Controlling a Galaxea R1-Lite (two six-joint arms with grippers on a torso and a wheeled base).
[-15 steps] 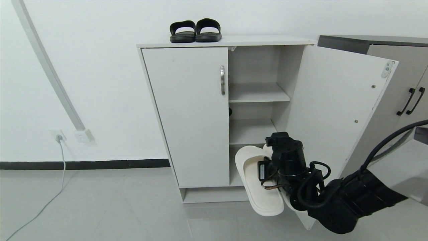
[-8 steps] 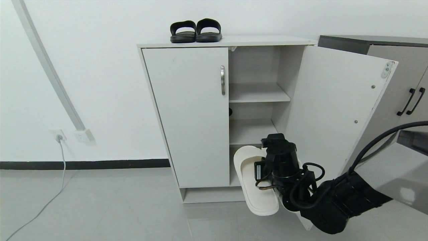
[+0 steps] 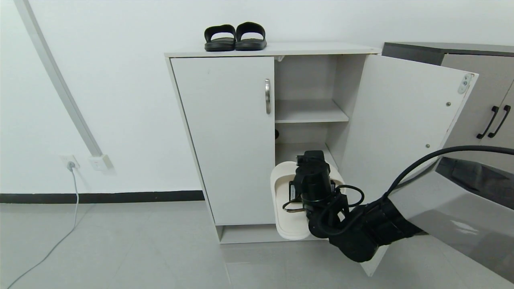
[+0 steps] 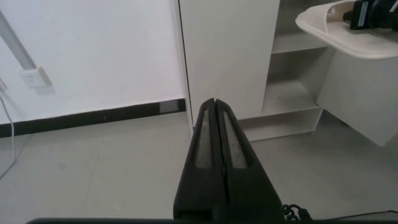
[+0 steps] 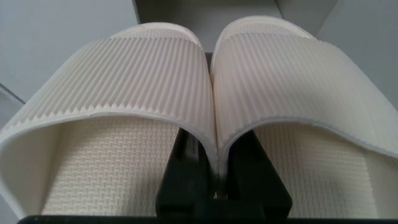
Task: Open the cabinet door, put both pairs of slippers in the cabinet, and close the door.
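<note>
Right gripper (image 5: 216, 160) clamped on the pair of cream slippers (image 3: 286, 200), black fingers (image 5: 186, 155) pinching the two ribbed straps together at their touching inner edges. Slippers held side by side, footbeds up, toes toward the cabinet (image 3: 225, 50), low at the mouth of its open right half, about level with the lower shelf (image 3: 299, 149). Toes past the cabinet's front edge or not: cannot tell. Heels out in front of the cabinet's base, above the floor (image 3: 140, 249).

Right door (image 3: 395, 120) swung wide open, just beside the right arm. Left door (image 3: 225, 136) shut, with a metal handle (image 3: 267, 96) upright near its inner edge. Upper shelf (image 3: 309, 111) inside the open half, above the held pair. Black slippers (image 3: 235, 37) side by side on top of the cabinet, toward its left end.

Left gripper (image 4: 214, 134) pressed closed with nothing between its fingers, low over the grey floor, well apart from the cabinet and pointing toward the foot of its left door.

Grey cabinet (image 3: 461, 76) with black handles (image 3: 493, 120) just right of the white cabinet. Left of the cabinet: a wall socket (image 3: 70, 162) with a plugged-in cable (image 3: 52, 245) trailing onto the floor, a black skirting strip (image 3: 100, 197) and a slanted conduit (image 3: 56, 80) on the wall.
</note>
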